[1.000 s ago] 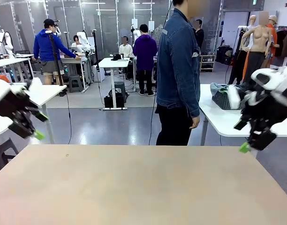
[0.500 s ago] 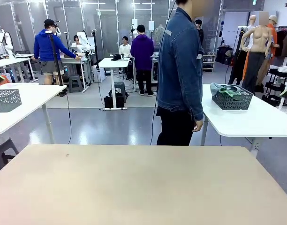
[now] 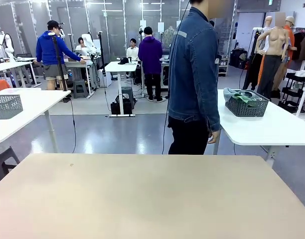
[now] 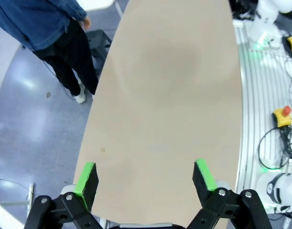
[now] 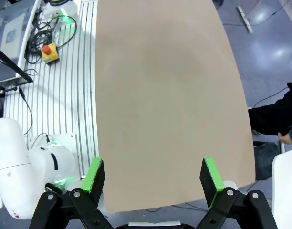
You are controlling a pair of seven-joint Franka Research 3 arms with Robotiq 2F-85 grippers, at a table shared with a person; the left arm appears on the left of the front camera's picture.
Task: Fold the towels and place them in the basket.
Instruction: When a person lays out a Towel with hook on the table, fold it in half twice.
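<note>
Table [image 3: 142,199] first: we see a broad tan top stretching across the front view. Beyond it stands a person [image 3: 195,69] in a blue denim jacket and black trousers, turned side-on, one hand [image 3: 214,135] hanging by the hip.

Look past that elbow to the right rear. On a white side table [image 3: 272,130] sits the basket [image 3: 247,109], dark grey mesh. Heaped inside it we make out a green towel [image 3: 246,98] lying against a grey-blue towel [image 3: 231,93]. Both are crumpled and well apart from our tan top. Over at the left rear, a second mesh basket [image 3: 5,107] rests on another white table [image 3: 28,112].

Down to the wrists now. The left gripper [image 4: 145,171] hangs above one end of the tan top. Its jaws are spread wide, green pads [image 4: 87,179] facing each other with tabletop showing in the gap. The right gripper [image 5: 152,169] does the same at its own end, jaws wide apart over the wood. On the railed floor beside the table we spot a red stop button [image 5: 49,50] on a yellow box, with cables coiled around it.

As for writing, we catch white sheets [image 3: 142,24] on the pillars far back, too small to read. Any label on the towels is too far off to tell.
</note>
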